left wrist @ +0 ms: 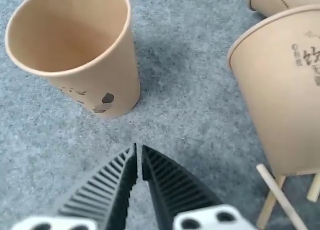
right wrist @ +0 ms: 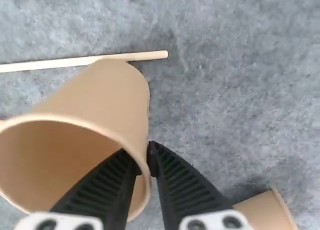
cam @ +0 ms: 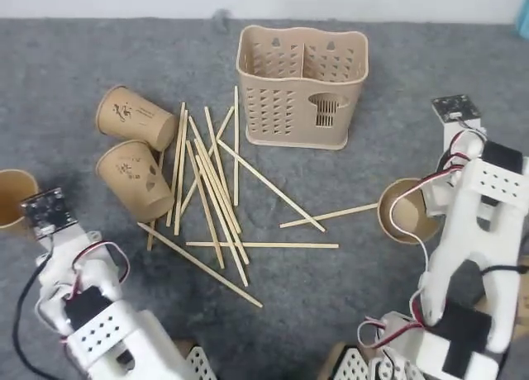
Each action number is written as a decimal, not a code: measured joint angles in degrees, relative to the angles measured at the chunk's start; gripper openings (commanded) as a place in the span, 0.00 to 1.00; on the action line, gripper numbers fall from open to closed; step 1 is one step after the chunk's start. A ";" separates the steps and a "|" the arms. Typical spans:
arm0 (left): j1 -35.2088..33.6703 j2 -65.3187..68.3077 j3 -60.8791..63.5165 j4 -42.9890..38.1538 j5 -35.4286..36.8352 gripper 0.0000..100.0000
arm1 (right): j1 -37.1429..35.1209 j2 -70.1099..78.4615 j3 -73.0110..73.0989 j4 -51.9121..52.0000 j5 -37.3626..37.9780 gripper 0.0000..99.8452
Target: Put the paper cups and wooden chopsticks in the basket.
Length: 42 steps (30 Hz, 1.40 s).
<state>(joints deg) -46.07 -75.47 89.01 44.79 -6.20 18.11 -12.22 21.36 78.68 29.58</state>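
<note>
My right pincer (right wrist: 143,158) was clamped on the rim of a paper cup (right wrist: 95,120), one finger inside the mouth and the other against the outer wall. That cup stood close to upright, its long axis running from the open mouth at my wrist down to its base by the table (cam: 331,301); I could not tell whether the base was touching. A single chopstick (right wrist: 85,61) lay flat just beyond the base, its end right at the cup and its length pointing away towards the others.

My left pincer (left wrist: 138,151) was together, gripping nothing. Just ahead of its tips an upright cup (left wrist: 75,55) stood mouth up, apart from the fingers. Off to the side, two more cups (cam: 132,180) lay tipped over, side by side.

The scattered chopsticks (cam: 211,182) lay beside those, most with their long axes pointing towards the basket (cam: 302,87), a few lying across. The basket stood at the far side, well apart from both pincers.
</note>
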 measured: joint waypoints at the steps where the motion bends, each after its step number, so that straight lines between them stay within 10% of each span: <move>1: 0.00 0.00 0.00 0.00 0.00 0.02 | 0.00 -0.70 0.00 0.00 0.00 0.01; 21: 0.00 0.00 0.00 0.00 0.00 0.02 | -0.88 -3.87 -23.74 20.48 -0.09 0.01; 42: 0.00 0.00 1.14 -1.32 0.00 0.02 | -21.71 -4.22 -54.51 15.38 -1.76 0.01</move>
<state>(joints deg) -46.07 -75.47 90.15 43.47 -6.20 -3.60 -16.44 -33.14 94.07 27.82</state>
